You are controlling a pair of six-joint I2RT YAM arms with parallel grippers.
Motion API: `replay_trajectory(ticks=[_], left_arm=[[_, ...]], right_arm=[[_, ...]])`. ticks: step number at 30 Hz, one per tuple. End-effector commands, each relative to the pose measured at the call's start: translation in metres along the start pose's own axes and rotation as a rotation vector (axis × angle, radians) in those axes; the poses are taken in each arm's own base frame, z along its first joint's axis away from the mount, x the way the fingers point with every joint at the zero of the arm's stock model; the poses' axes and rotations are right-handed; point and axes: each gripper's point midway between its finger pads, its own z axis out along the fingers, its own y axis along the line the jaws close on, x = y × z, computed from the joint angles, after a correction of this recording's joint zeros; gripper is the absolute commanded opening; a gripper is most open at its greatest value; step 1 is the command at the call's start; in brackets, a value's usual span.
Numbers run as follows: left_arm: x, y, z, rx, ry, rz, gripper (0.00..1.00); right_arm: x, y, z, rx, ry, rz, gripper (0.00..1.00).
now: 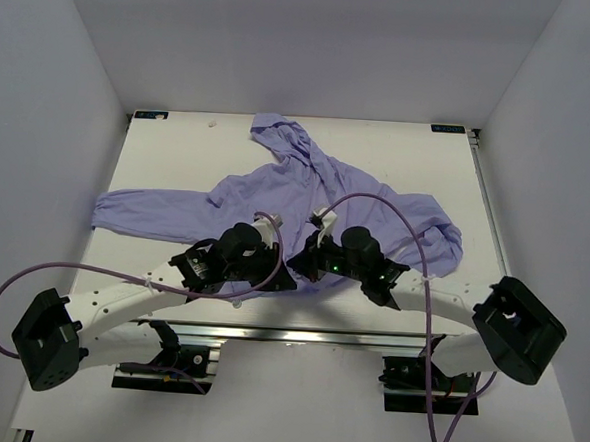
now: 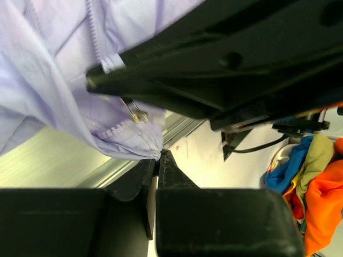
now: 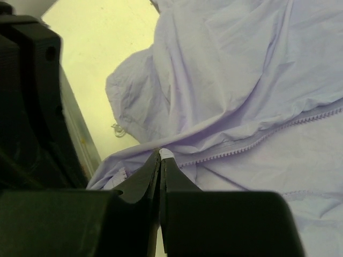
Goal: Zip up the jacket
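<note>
We see the thin lavender hooded fabric jacket [image 1: 307,182] lying front up across the middle of the white worktop [image 1: 179,144]. Its hood points at the far edge, one long sleeve stretches flat toward the left edge, and the other is bunched up near the right edge. The hem lies at the near edge, between the two arms.

Both arms meet there. The left pincer [image 2: 158,160] is nearly closed, nipping a wrinkled corner of the jacket's hem, which is held up just short of the worktop's metal rail. Just above that corner we make out lavender zipper teeth [image 2: 115,130] and a small metal zipper pull [image 2: 138,113].

The right pincer [image 3: 161,156] is fully closed, its tips pinching the fabric at the lower end of the zipper line. Beyond the worktop we see a heap of orange, blue and yellow-green cloth [image 2: 316,187].
</note>
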Motion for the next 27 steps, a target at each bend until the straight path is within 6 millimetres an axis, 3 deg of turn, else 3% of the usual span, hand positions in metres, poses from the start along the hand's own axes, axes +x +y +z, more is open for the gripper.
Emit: replay_trajectory(ticks=[1, 5, 7, 12, 13, 16, 18, 20, 21, 23, 24, 26, 27], left_arm=[[0.025, -0.044, -0.027, 0.174, 0.151, 0.016, 0.00], [0.026, -0.053, -0.039, 0.215, 0.149, 0.007, 0.00], [0.022, -0.057, -0.047, 0.222, 0.119, 0.010, 0.00], [0.021, -0.040, -0.052, 0.121, 0.096, -0.011, 0.00], [0.023, -0.033, -0.050, 0.094, 0.097, -0.019, 0.00], [0.020, -0.017, -0.039, 0.005, 0.083, -0.041, 0.00], [0.018, -0.011, -0.031, -0.040, 0.095, -0.047, 0.07], [0.019, -0.007, -0.026, -0.058, 0.104, -0.053, 0.15], [0.019, -0.007, -0.023, -0.055, 0.105, -0.053, 0.28], [0.019, -0.005, -0.022, -0.060, 0.099, -0.059, 0.38], [0.017, -0.007, -0.022, -0.048, 0.088, -0.059, 0.53], [0.017, -0.006, -0.021, -0.044, 0.079, -0.062, 0.58], [0.017, -0.006, -0.021, -0.041, 0.078, -0.067, 0.66]], right_arm=[[-0.007, -0.069, 0.003, 0.309, -0.066, -0.090, 0.00], [-0.006, -0.093, 0.010, 0.416, -0.095, -0.138, 0.00], [-0.009, -0.093, 0.016, 0.416, -0.088, -0.135, 0.00], [-0.028, -0.068, 0.011, 0.315, -0.126, -0.131, 0.00], [-0.037, -0.056, 0.007, 0.275, -0.144, -0.134, 0.00], [-0.036, -0.022, -0.003, 0.118, -0.125, -0.102, 0.00], [-0.024, -0.001, -0.012, 0.023, -0.065, -0.044, 0.00], [-0.025, 0.016, -0.023, -0.031, -0.039, 0.028, 0.00], [-0.015, 0.020, -0.028, -0.040, 0.005, 0.072, 0.00], [-0.009, 0.033, -0.037, -0.082, 0.053, 0.154, 0.00], [0.003, 0.041, -0.042, -0.111, 0.116, 0.200, 0.00], [0.013, 0.045, -0.047, -0.115, 0.174, 0.267, 0.00], [0.018, 0.051, -0.050, -0.143, 0.199, 0.296, 0.00]])
